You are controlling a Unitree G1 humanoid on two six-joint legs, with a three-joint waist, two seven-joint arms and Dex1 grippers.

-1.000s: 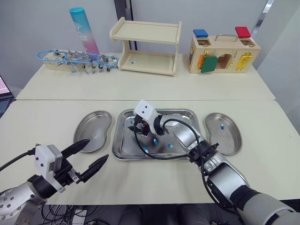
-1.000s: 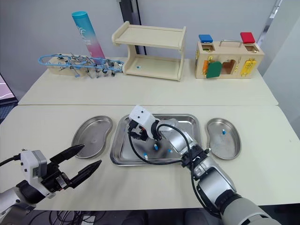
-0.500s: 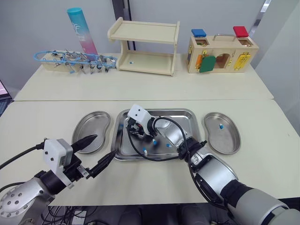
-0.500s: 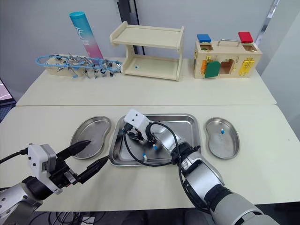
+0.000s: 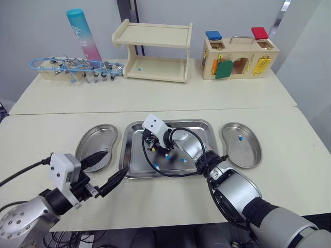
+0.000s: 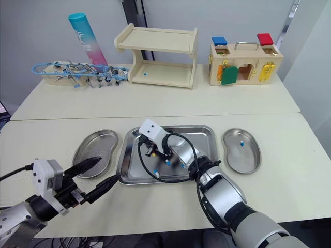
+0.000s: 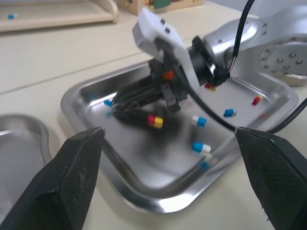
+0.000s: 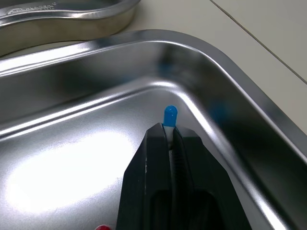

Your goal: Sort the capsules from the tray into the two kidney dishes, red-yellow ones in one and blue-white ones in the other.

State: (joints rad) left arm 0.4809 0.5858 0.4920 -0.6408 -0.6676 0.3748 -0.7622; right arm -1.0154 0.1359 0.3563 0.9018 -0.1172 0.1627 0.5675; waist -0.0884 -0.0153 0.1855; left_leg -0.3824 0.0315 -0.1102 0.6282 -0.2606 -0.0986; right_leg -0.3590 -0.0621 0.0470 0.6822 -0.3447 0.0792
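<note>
Two cream tables [image 5: 289, 186] butted together. On the far one stand a wooden shelf [image 5: 155, 51], a toy lock box [image 5: 239, 57] and a blue-pink tube [image 5: 83, 33]. My R gripper [image 5: 150, 146] is down inside the steel tray [image 5: 199, 122], in its L half near a corner. Its fingers are pinched tight on a capsule [image 8: 170, 116]; the blue end pokes out past the tips, rest hidden betw. the fingers. Just beside the R gripper, on the tray floor, lies a red-yellow capsule [image 7: 155, 120]. A few loose blue-white capsules [image 7: 201, 147] and another red-yellow one [image 7: 257, 99] are scattered further off. My L gripper [image 5: 115, 163] is spread wide w/ nothing in it, one finger over the L dish [image 5: 93, 137], the other at the tray's front-L corner. The R dish [image 5: 248, 157] sits well to the R of both grippers, just past the tray, w/ one blue-white pill [image 5: 240, 138] in it.
</note>
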